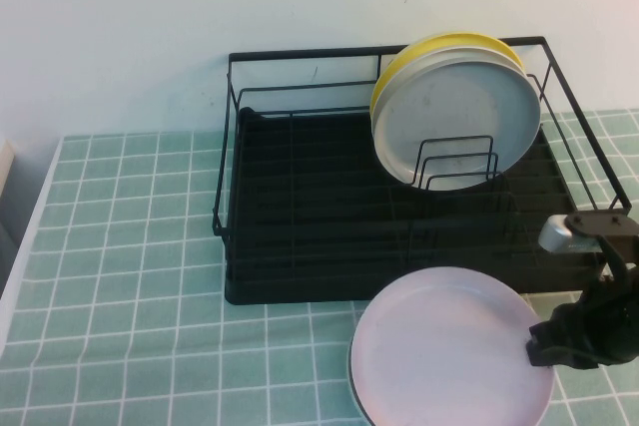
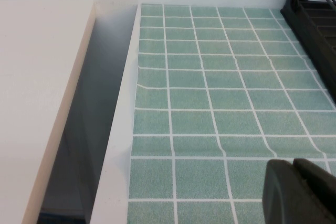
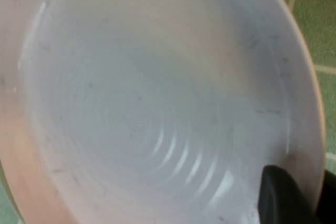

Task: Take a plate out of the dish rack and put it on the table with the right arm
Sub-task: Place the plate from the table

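We are seeing even, soft, bright lighting in the high view, with only faint shadows falling under the dish rack point(image 1: 399, 197). In the right wrist view the plate point(image 3: 157, 98) is blurring heavily, with pale glare streaking its rings. The left wrist view is staying sharp across the table point(image 2: 220, 103).

The plate point(image 1: 449, 346) near the dish rack point(image 1: 300, 216) runs off the lower edge; the right gripper point(image 1: 544, 346) covers its rim, finger state unclear. The left gripper point(image 2: 302, 192) shows only as a dark corner.
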